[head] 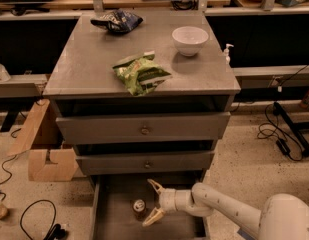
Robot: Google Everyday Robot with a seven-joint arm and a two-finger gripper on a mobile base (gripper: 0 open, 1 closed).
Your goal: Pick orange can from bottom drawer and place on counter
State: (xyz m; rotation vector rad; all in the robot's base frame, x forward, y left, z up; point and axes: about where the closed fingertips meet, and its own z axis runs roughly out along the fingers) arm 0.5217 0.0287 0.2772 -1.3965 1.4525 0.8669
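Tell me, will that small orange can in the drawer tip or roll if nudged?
The orange can stands upright in the flat-floored bottom drawer; a sideways knock could tip it, and its round body would likely roll. The open tool beside it might slip on metal.

One can (139, 207) in the bottom drawer (114, 221), one gripper (149, 203) spread wide just beside it; on top, one bowl (190, 39), two bags (141, 74); two upper drawers partly open.
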